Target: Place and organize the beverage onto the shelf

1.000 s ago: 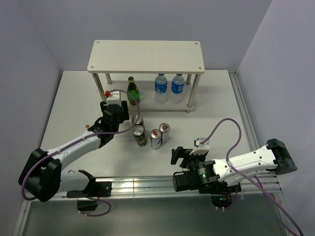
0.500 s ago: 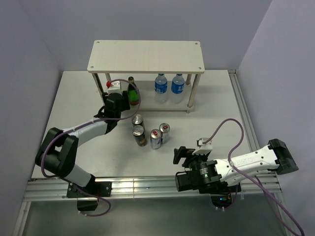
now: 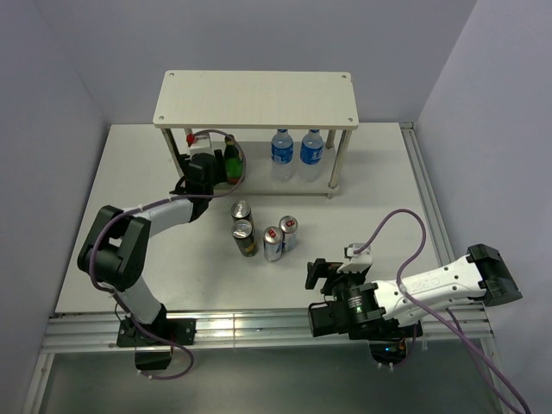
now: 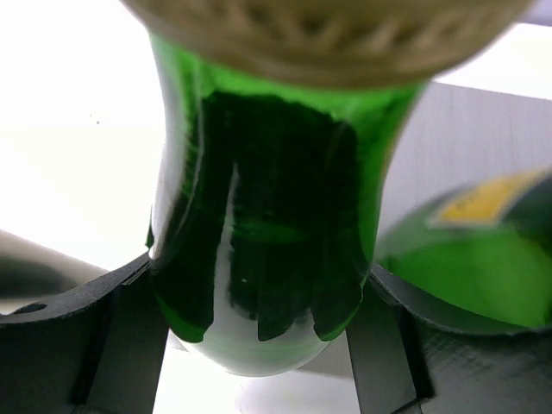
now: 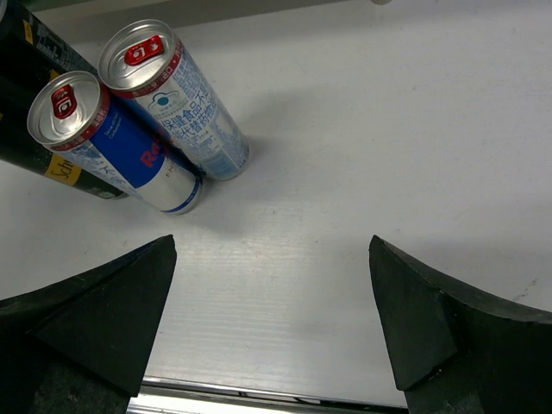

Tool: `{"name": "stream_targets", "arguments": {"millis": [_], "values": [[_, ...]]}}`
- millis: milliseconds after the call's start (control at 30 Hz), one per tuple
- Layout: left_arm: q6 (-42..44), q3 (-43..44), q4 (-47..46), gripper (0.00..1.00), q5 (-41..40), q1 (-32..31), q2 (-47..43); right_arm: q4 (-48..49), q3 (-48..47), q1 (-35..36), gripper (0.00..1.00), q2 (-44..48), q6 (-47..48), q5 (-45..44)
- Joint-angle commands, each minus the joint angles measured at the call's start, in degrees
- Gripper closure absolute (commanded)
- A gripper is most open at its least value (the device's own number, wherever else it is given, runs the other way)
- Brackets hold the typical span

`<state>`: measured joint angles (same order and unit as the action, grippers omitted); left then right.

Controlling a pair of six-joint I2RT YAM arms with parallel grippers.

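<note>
**One bottle shelved, one going in, four cans to go**

We judge the job about a third done. The left gripper (image 4: pixel 259 297) has its fingers clamped on a green bottle (image 4: pixel 259 172) at the lower tier of the shelf (image 3: pixel 255 99), just beside the other green bottle (image 4: pixel 470 267); whether the held one has touched down we cannot tell. Two black cans (image 3: pixel 244 235) and two slim blue-silver cans (image 5: pixel 129 138) stand on the table (image 3: pixel 379 190) in front of the shelf, none shelved; the right gripper (image 5: pixel 272 250) hovers near them, fingers wide apart and empty. Two water bottles (image 3: pixel 282 148) share the lower tier.
</note>
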<state>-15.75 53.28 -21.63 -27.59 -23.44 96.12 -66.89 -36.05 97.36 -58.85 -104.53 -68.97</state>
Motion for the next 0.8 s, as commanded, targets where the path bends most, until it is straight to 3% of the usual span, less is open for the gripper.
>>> {"name": "stream_targets", "arguments": {"millis": [0,133,233,267,367,433,467,567,600,633,767], "values": [[-0.3,5.3,-9.8,1.00,-0.5,1.0,-0.3,0.3,-0.8,0.3,0.00,-1.2,-2.7,-2.0],[-0.8,6.6,-8.3,1.00,-0.1,1.4,1.2,-0.8,-1.1,0.3,0.00,-1.9,-3.5,-2.0],[-1.0,6.1,-8.3,0.79,1.2,1.5,1.9,-1.0,-0.9,0.3,0.00,-1.9,-3.9,-2.0],[-1.0,5.6,-9.0,0.61,1.7,1.6,2.0,-0.9,-0.9,0.3,0.00,-1.8,-3.9,-2.0],[-1.5,4.7,-9.4,0.40,1.4,1.6,2.1,-0.9,-0.7,0.3,0.00,-1.6,-4.0,-1.8],[-1.5,4.6,-9.3,0.34,1.3,1.6,2.0,-0.9,-0.7,0.3,0.00,-1.6,-4.1,-1.7],[-1.5,4.6,-9.0,0.25,0.9,1.6,1.9,-1.0,-0.8,0.3,0.00,-1.8,-4.2,-1.7],[-1.5,4.1,-8.7,0.10,0.5,1.6,1.0,-1.0,-0.8,0.3,0.00,-2.1,-4.5,-1.6],[-1.5,3.9,-8.5,0.09,0.4,1.6,0.4,-1.0,-0.9,0.3,0.00,-2.1,-4.5,-1.5],[-1.5,3.7,-8.3,0.01,0.3,1.6,0.0,-1.0,-0.9,0.3,0.00,-2.1,-4.5,-1.5],[-1.7,1.6,-7.6,0.01,-0.5,1.6,-2.2,-0.7,-0.9,0.3,0.00,-2.4,-4.5,-1.3]]}}
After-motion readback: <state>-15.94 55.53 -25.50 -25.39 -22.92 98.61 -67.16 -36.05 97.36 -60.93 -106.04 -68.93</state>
